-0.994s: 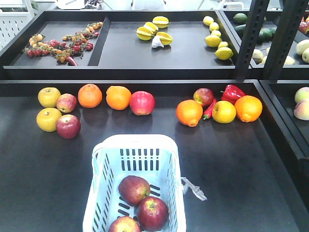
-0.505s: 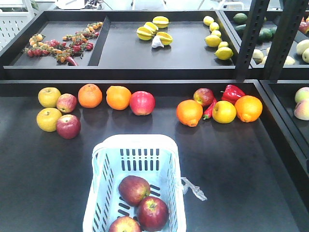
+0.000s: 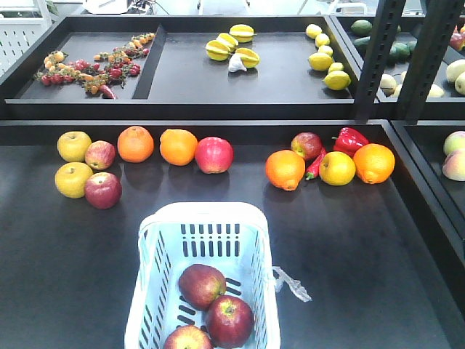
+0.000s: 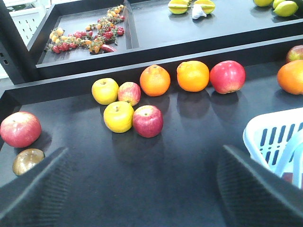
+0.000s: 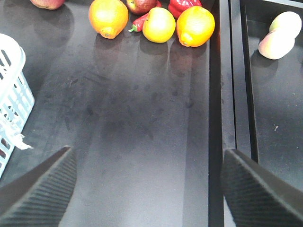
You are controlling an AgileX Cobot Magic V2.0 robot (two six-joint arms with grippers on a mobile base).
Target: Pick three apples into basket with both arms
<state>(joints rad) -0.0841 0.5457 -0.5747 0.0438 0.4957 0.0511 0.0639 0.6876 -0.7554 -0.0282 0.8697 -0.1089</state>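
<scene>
Since three apples (image 3: 203,285) are already gathered in the basket (image 3: 206,212) at the table's (image 3: 349,247) near edge, the task is judged complete, and both the left gripper (image 4: 142,189) and right gripper (image 5: 147,189) are held apart, empty, above bare surface.

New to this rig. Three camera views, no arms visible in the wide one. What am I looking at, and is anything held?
It is a two-armed robot sorting fruit. The front view looks down over a black table: the basket holds three apples, with oranges and yellow apples behind. The other two views come from cameras on each wrist. The dark wedges at their bottom corners are fingers: left gripper and right gripper, both spread open over bare table, holding nothing.
</scene>
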